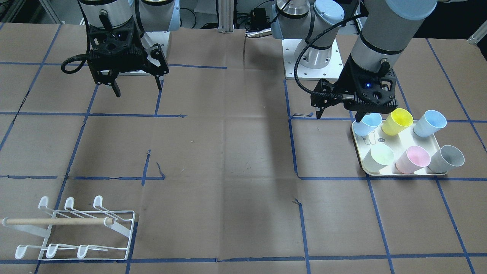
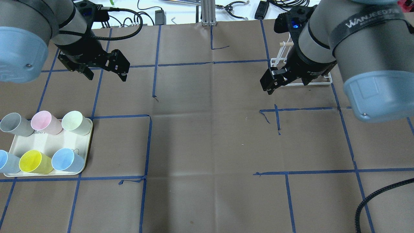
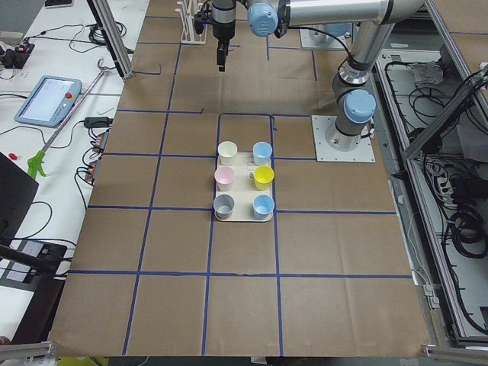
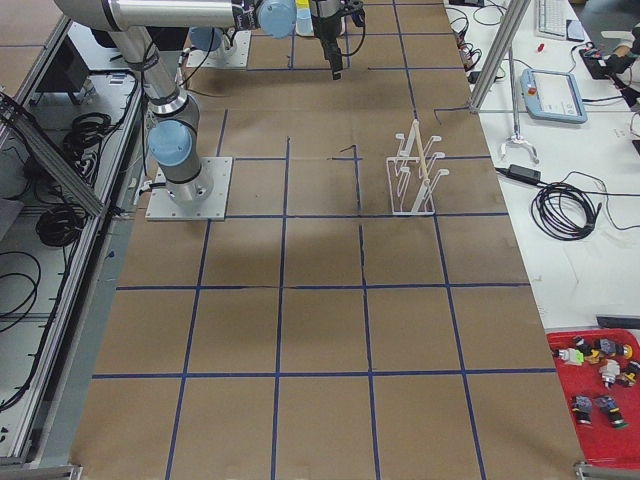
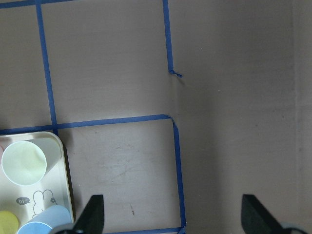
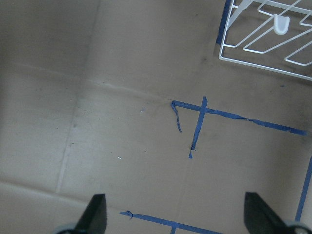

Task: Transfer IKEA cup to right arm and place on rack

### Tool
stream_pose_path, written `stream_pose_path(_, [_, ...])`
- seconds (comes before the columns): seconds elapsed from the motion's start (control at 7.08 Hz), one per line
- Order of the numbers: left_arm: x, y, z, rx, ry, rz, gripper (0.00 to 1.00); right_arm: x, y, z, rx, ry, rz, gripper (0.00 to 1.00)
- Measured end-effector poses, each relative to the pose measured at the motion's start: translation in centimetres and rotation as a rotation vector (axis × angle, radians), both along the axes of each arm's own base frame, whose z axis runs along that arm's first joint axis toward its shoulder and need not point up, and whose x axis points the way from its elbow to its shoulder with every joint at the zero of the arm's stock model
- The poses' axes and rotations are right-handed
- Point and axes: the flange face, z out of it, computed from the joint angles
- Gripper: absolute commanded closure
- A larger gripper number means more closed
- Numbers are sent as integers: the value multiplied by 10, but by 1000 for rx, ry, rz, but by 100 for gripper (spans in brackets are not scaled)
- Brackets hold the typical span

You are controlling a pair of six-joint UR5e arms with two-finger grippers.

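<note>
Several pastel IKEA cups lie on a cream tray [image 2: 48, 142]: grey [image 2: 13, 124], pink [image 2: 45, 122], pale green [image 2: 75, 123], yellow [image 2: 34, 161] and two blue ones [image 2: 66, 160]. My left gripper [image 2: 106, 76] hangs open and empty, raised above the table beside the tray; its wrist view shows the green cup [image 5: 24, 162] at the lower left. My right gripper [image 2: 284, 84], on the arm with the lettered strap, is open and empty, raised next to the white wire rack [image 1: 57, 221]. The arm partly hides the rack [image 2: 275, 61] in the overhead view.
The table is covered in brown paper with blue tape gridlines. The rack [image 6: 263, 29] stands near the far edge on my right side, the tray [image 1: 403, 174] on my left side. Cables and tools lie beyond the table's far edge.
</note>
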Motion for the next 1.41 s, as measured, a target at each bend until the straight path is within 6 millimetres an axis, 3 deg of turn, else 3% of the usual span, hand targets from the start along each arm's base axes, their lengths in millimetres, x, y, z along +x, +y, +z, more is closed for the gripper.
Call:
stream_pose_path(0.28, [21,-7,-4,6,-2,-9,0,1,1,1,-1,0,1,0])
stream_pose_path(0.56, [84,-13,-12,22,-1,13,0,1,1,0,0,0,2,0])
stream_pose_path(0.85, [135,-7,-26,20,-4,29,0,1,1,0,1,0,3,0])
stream_pose_path(1.41, [184,2,-97,-28,-26,35,0,1,1,-2,5,1,4,0])
